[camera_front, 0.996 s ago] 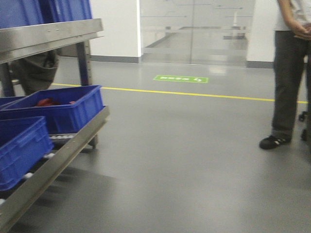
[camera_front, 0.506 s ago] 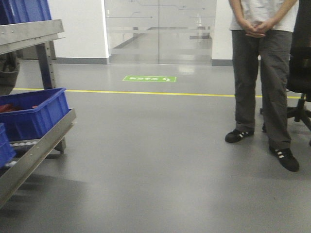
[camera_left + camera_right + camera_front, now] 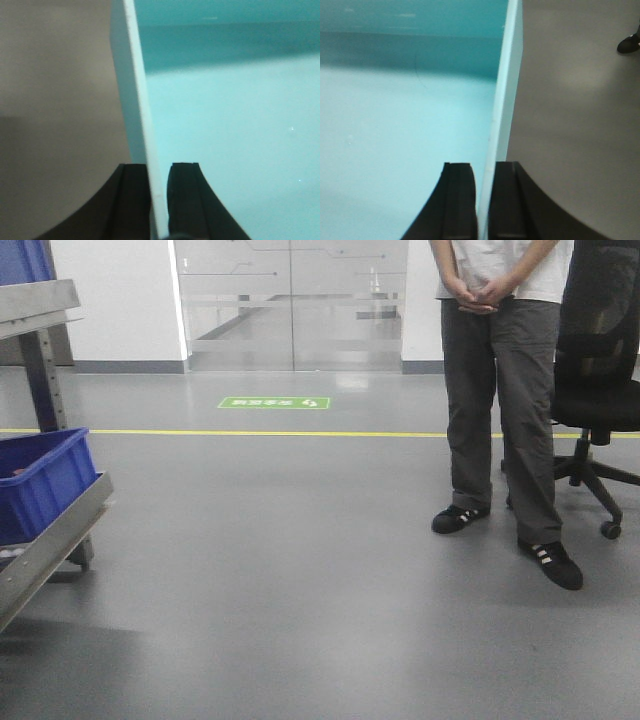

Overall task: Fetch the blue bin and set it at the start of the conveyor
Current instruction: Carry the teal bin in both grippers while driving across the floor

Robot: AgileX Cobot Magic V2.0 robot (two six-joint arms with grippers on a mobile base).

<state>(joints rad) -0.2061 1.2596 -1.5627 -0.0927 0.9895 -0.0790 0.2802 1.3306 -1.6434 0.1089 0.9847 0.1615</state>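
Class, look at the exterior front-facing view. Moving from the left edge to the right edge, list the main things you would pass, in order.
dark blue shelf bin → green floor sign → standing person → black office chair

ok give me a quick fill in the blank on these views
The left end effector and the right end effector each pinch a wall of the pale blue ____.
The stripe across the floor is ____.
Beside the standing person is a black office ____.
Missing: bin; yellow; chair.
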